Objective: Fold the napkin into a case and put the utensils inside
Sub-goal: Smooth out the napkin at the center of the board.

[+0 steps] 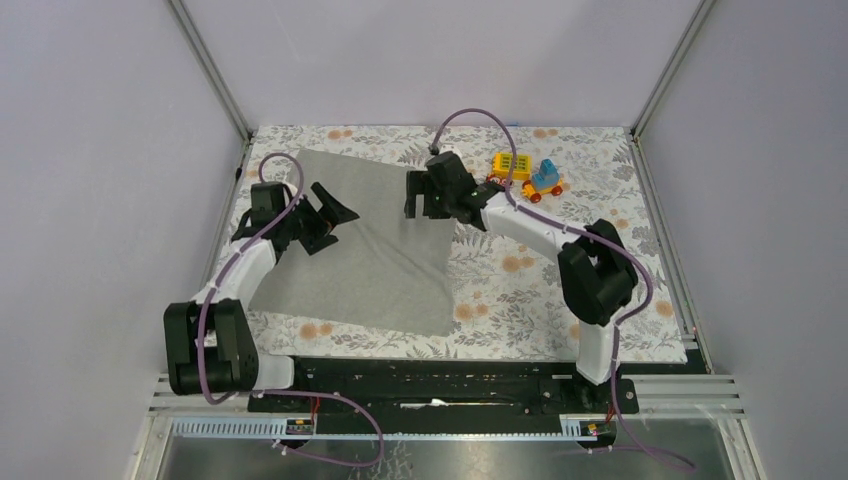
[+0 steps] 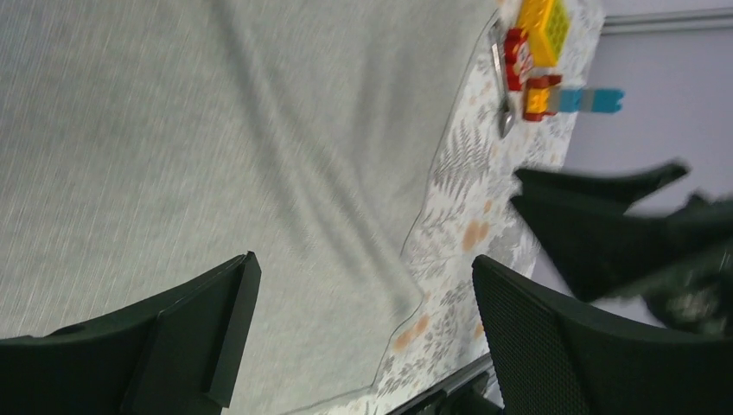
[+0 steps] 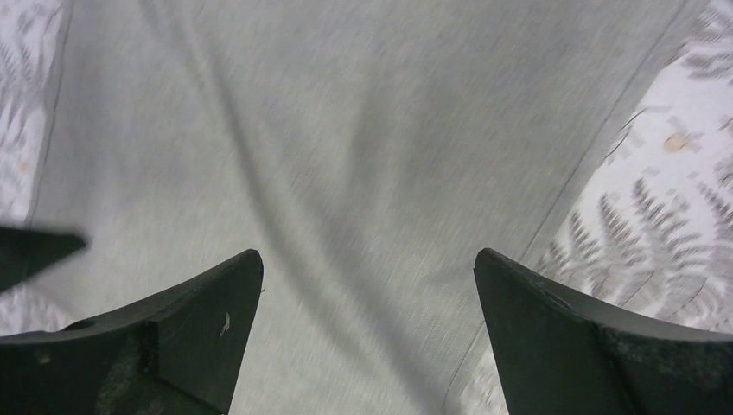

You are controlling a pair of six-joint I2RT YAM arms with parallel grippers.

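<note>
**A:** We see the left end effector (image 1: pixel 338 222) over the napkin's (image 1: pixel 360 255) left side, jaws wide, holding nothing.

**B:** We have the grey napkin spread open on the floral tablecloth (image 1: pixel 520 290). The right end effector (image 1: pixel 420 203) hangs above its far right edge, jaws apart too. A spoon (image 2: pixel 502 91) lies beside the toy blocks (image 1: pixel 527 173).

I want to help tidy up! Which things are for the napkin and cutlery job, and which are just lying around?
For the job:
grey napkin
silver spoon

Just lying about:
yellow toy block
blue and orange toy
floral tablecloth, under everything
</note>
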